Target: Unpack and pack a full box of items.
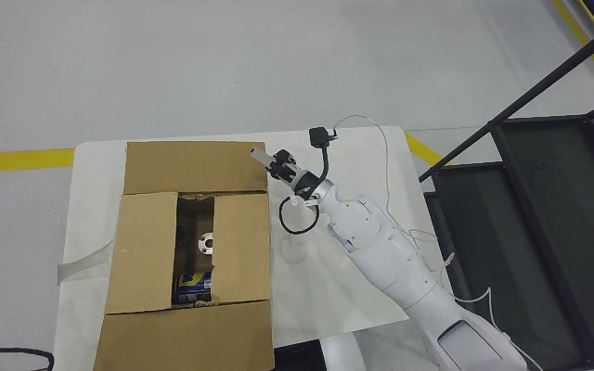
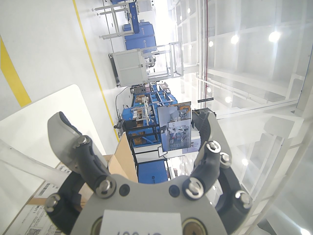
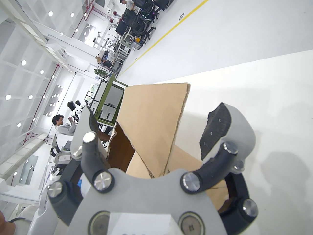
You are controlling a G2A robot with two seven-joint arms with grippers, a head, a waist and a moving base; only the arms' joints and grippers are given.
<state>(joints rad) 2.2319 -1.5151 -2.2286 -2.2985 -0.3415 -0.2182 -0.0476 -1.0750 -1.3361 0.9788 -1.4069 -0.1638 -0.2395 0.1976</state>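
A white surface is occupied by an open cardboard box at centre left of the top view, and a blue item is seen inside. The right claw is held released at the box's upper right flap. The left claw is spread wide with nothing gripped, beside the labelled box side.

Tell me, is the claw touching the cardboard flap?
Cannot tell. Right wrist view: flap sits inside the open right gripper, one finger hiding any contact.
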